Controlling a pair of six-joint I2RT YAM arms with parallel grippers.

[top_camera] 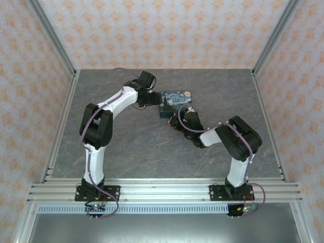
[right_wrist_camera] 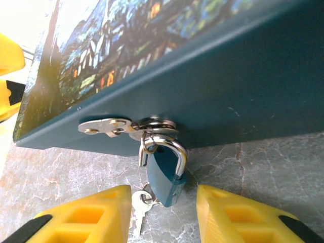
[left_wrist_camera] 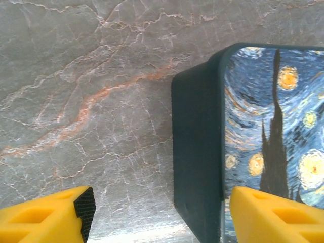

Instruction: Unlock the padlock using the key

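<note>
**Padlock grasp: grip notes**

Top view: starry blue box [top_camera: 175, 100] sits mid-table [top_camera: 126, 152]. The left gripper [top_camera: 150, 97] is at the box's left end and the right gripper [top_camera: 177, 120] at its near side. Lock and key are too small to make out here.

Left wrist: jaws wide apart, nothing held. One pad is over bare table, the other over the lid, with the box's end wall between them. Judgement: it's placed to brace the box. Close it on that wall before the other arm tugs anything, or the box may slide.

Right wrist: padlock [right_wrist_camera: 167, 179] hangs from the hasp [right_wrist_camera: 109, 125] on the box's side wall, its shackle [right_wrist_camera: 181, 157] through the staple and its body tilted toward the table. The key [right_wrist_camera: 137, 212] hangs on a small ring from the lock's lower end. Can't tell if any key sits in the keyhole. Jaws are part open and empty, flanking lock and key and touching neither.

Step in hand (judged) is to grasp the padlock's body:
- Stay centred on the lock body and close on it.
- Pinch the body across the pads, not the ring — it's thin metal and prob. skids.
- Stay clear of the key so it doesn't swing.
</note>
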